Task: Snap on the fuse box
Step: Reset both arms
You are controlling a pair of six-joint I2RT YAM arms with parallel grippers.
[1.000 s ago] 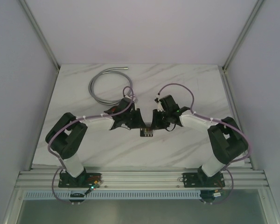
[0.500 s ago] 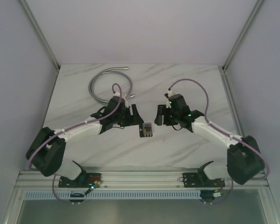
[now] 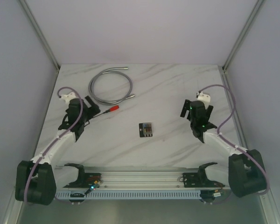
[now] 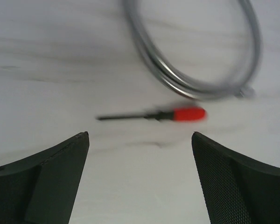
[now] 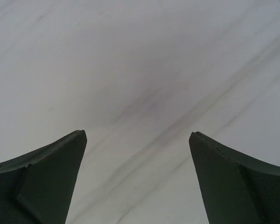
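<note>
The fuse box (image 3: pixel 146 129), a small black square block with coloured fuses showing on top, lies alone in the middle of the marble table (image 3: pixel 168 84); neither gripper touches it. My left gripper (image 3: pixel 89 109) is off to its left and stands open (image 4: pixel 140 135) over bare marble, empty. To the right of the box, my right gripper (image 3: pixel 193 103) is also open (image 5: pixel 137 134), with only marble between its fingers. The fuse box does not appear in either wrist view.
A red-handled screwdriver (image 3: pixel 113 108) (image 4: pixel 189 114) lies just ahead of the left gripper. A coiled grey metal hose (image 3: pixel 110 86) (image 4: pixel 196 84) rests at the back left. Walls and an aluminium frame (image 3: pixel 140 176) close in the table.
Both grippers have opened, let go of the fuse box and drawn away from it, the left to the left and the right to the right. The box stays at the table's middle.
</note>
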